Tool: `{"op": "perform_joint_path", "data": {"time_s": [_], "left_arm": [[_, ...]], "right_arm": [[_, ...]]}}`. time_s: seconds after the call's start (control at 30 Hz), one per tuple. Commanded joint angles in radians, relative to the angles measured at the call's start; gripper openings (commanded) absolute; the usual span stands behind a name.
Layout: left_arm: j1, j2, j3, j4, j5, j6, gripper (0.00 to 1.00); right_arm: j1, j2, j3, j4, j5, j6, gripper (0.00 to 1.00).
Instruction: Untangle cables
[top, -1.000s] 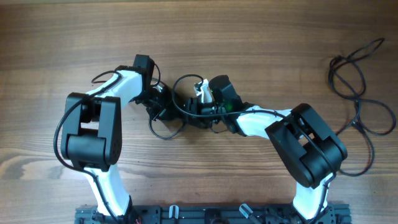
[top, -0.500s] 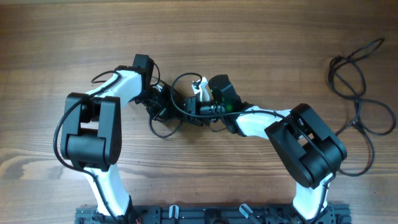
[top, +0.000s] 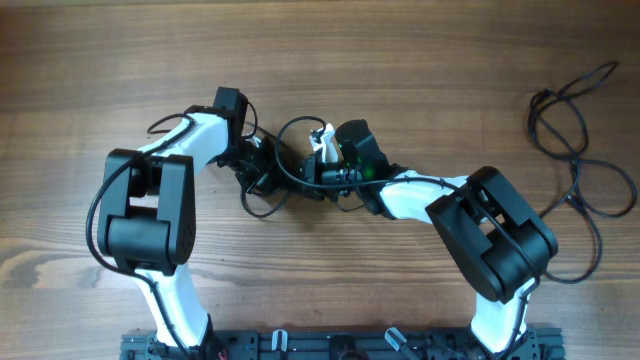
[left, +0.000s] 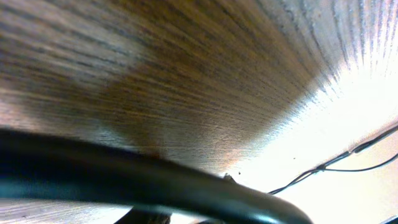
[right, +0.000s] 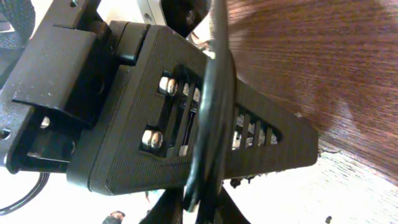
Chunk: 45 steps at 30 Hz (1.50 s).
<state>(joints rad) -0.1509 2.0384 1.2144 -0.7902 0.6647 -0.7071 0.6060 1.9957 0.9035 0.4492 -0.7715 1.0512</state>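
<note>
On the wooden table (top: 400, 60), black cables (top: 541, 97) lie looped.

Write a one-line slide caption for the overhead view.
Left pincer and right pincer meet over a small cable tangle on the wooden table; another loose cable lies far right.

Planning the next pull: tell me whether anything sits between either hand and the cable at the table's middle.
Nothing visible does. The left hand and right hand both sit at the cable, which lies along the right hand's finger in its wrist view. The other cable lies apart near the table's right edge.
</note>
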Motion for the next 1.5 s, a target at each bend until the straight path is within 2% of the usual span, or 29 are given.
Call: {"op": "perform_joint_path", "data": {"time_s": [0.0, 0.33, 0.43, 0.5, 0.63, 0.97, 1.07, 1.1, 1.13, 1.17, 1.2, 1.23, 1.27, 1.37, 1.47], "left_arm": [[-0.015, 0.023, -0.023, -0.015, 0.022, 0.023, 0.33], [-0.015, 0.023, -0.023, -0.015, 0.019, 0.023, 0.32], [-0.015, 0.023, -0.023, -0.026, 0.019, 0.023, 0.36], [-0.014, 0.022, -0.023, -0.042, 0.020, 0.023, 0.31], [-0.001, -0.002, -0.022, -0.053, 0.019, 0.022, 0.31], [0.106, -0.215, 0.008, -0.052, 0.013, 0.015, 0.33], [0.145, -0.274, 0.009, -0.047, -0.092, 0.015, 0.36], [0.154, -0.281, 0.009, -0.045, -0.143, 0.015, 0.40], [0.163, -0.285, 0.009, -0.045, -0.198, 0.015, 0.49], [0.169, -0.285, 0.009, -0.045, -0.251, 0.015, 0.55], [0.175, -0.284, 0.009, -0.047, -0.304, 0.015, 0.67], [0.177, -0.282, 0.008, -0.050, -0.356, 0.015, 0.91], [0.177, -0.282, 0.008, -0.053, -0.405, 0.015, 0.94], [0.176, -0.282, -0.002, -0.048, -0.508, 0.014, 0.95], [0.176, -0.280, -0.006, -0.041, -0.555, 0.015, 0.91]], "right_arm": [[-0.007, 0.012, 0.015, 0.008, 0.056, -0.004, 0.09], [-0.007, 0.012, 0.015, -0.003, 0.056, -0.005, 0.04], [-0.010, 0.012, 0.015, -0.031, 0.056, -0.006, 0.04], [-0.017, 0.012, 0.015, -0.058, 0.056, -0.033, 0.04], [-0.038, 0.012, 0.015, -0.100, 0.056, -0.037, 0.04], [-0.056, 0.012, 0.015, -0.106, 0.056, -0.037, 0.04], [-0.056, 0.012, 0.015, -0.106, 0.055, -0.037, 0.04], [-0.056, 0.012, 0.015, -0.106, 0.056, -0.037, 0.04], [-0.056, 0.012, 0.015, -0.106, 0.056, -0.037, 0.04], [-0.056, 0.012, 0.015, -0.106, 0.056, -0.037, 0.04], [-0.056, 0.012, 0.015, -0.106, 0.056, -0.037, 0.04], [-0.056, 0.012, 0.015, -0.106, 0.056, -0.038, 0.04], [-0.056, 0.012, 0.015, -0.106, 0.056, -0.038, 0.04], [-0.056, 0.012, 0.015, -0.107, 0.056, -0.063, 0.04], [-0.056, 0.011, 0.015, -0.106, 0.056, -0.081, 0.04]]}}
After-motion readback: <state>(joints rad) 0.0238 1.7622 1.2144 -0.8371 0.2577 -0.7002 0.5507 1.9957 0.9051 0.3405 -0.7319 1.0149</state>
